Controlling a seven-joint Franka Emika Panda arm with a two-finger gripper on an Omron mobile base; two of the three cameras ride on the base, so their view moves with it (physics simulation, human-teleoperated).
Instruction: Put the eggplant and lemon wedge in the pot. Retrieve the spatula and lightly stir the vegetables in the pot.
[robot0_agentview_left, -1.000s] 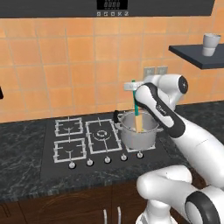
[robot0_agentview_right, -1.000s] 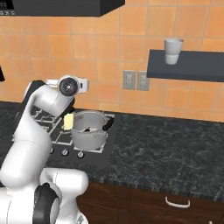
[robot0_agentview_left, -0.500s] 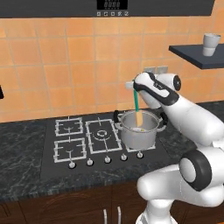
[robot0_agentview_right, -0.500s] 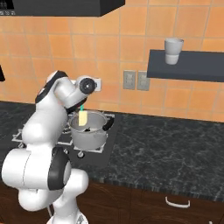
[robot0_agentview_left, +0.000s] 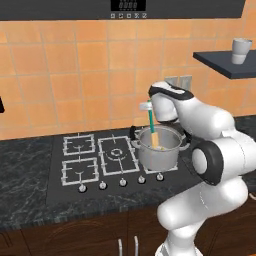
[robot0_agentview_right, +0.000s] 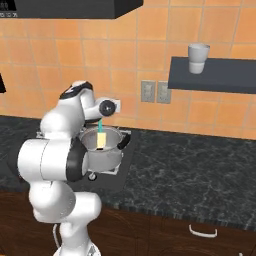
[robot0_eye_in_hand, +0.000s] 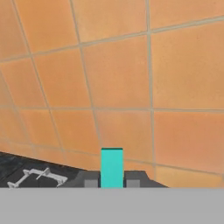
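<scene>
My gripper (robot0_agentview_left: 148, 106) is shut on the top of the spatula's teal handle (robot0_agentview_left: 151, 122), just above the steel pot (robot0_agentview_left: 160, 155) on the hob's right front burner. The spatula hangs nearly upright, and its tan head (robot0_agentview_left: 155, 139) dips inside the pot's rim. From the right base view the gripper (robot0_agentview_right: 101, 118) holds the spatula (robot0_agentview_right: 101, 139) over the same pot (robot0_agentview_right: 105, 155). In the hand view the teal handle (robot0_eye_in_hand: 111, 167) stands between my fingertips (robot0_eye_in_hand: 90, 181), facing the orange tiled wall. The eggplant and lemon wedge are hidden from view.
The black hob (robot0_agentview_left: 95, 160) has bare burners to the left of the pot. A grey cup (robot0_agentview_left: 241, 50) stands on a dark wall shelf (robot0_agentview_right: 215, 75) at the upper right. A wall socket (robot0_agentview_right: 155, 92) and the tiled wall lie close behind the pot.
The arm has swung its elbow round and up while the hand moved from beside the pot to over it. The spatula's head moved from outside the pot to inside its rim.
</scene>
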